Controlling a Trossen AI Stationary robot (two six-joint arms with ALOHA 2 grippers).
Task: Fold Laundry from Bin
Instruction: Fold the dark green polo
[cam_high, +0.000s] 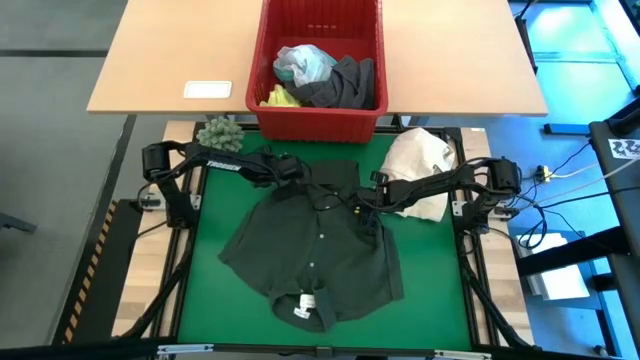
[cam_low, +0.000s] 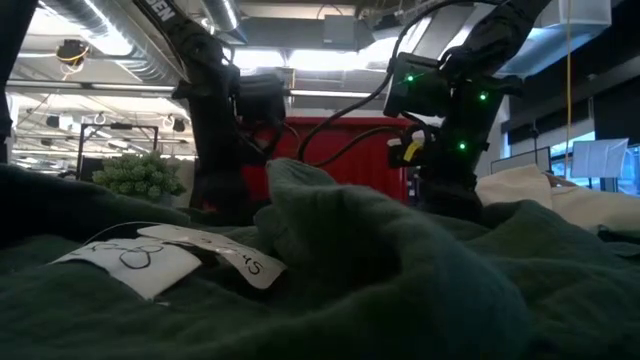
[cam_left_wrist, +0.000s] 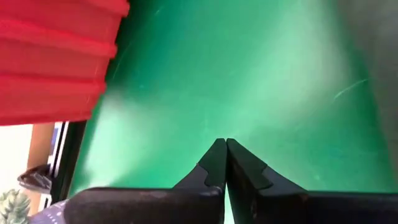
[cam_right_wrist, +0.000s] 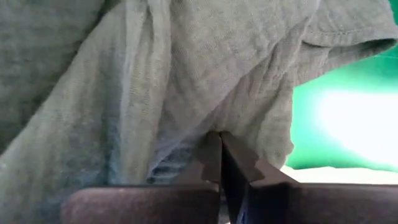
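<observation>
Green mat (cam_high: 210, 290), dark shirt (cam_high: 310, 245), cream bundle (cam_high: 420, 165), spiky ball (cam_high: 219, 133)

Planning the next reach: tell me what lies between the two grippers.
In the high view, only the dark shirt lies between the left gripper and right gripper.

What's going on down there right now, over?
Both grippers shut, left gripper empty over mat, right gripper at dark shirt. Shirt spread out, unfolded. More laundry in red bin.
</observation>
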